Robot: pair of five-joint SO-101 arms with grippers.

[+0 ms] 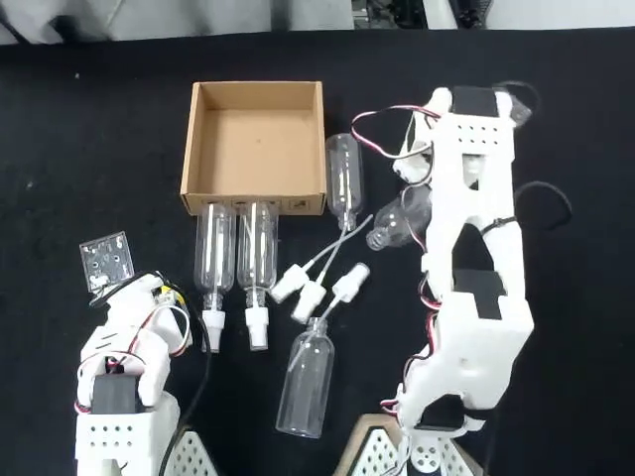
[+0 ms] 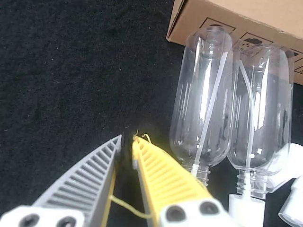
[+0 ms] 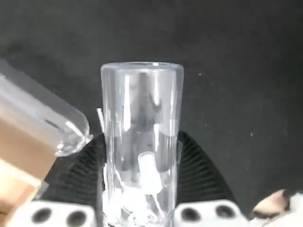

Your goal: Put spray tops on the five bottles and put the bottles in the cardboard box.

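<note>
Where the right gripper (image 3: 142, 137) is closed on a clear plastic bottle (image 3: 142, 94), the bottle is pinched between the dark jaws, off the right side of the open brown cardboard box (image 1: 255, 149). The left gripper (image 2: 127, 139) is seen pressed together and empty, just beside two clear capped bottles (image 2: 203, 94) laid against the box's front wall.

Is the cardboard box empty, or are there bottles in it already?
Empty. The cardboard box has a bare brown floor, and the bottles are all outside it.
</note>
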